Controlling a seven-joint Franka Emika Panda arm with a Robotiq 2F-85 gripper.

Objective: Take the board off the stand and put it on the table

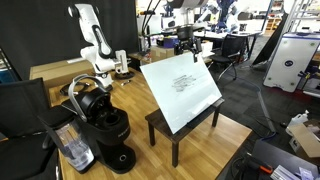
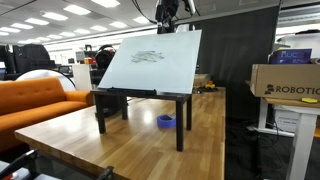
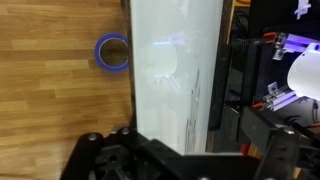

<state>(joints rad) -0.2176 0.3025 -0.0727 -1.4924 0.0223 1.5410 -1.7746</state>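
Legible text: "ROBOTIQ" in dark letters on a cardboard box well off to one side of the stand, the last letter cut by the frame edge. The board carries a few lines of dark scribble above the stand top, too small to read. The board is thin, flat, glossy white and rectangular. It is about as long as the stand and leans back at a tilt, with its lower edge on the stand's flat top. The stand is dark wood, bench-shaped, with straight square legs. It sits on the table, a pale butcher-block surface with visible plank grain. A blue tape ring lies flat on the table just beside the stand, behind the board. A black coffee machine, rounded and shiny, sits near the stand toward the table corner. The gripper is dark and points down at the board's top edge, high above the stand. It possibly touches the edge, but the exterior views are too coarse to confirm this. The fingers are fully open and it holds nothing. In the wrist view its dark body and two spread fingers show, along the bottom border.
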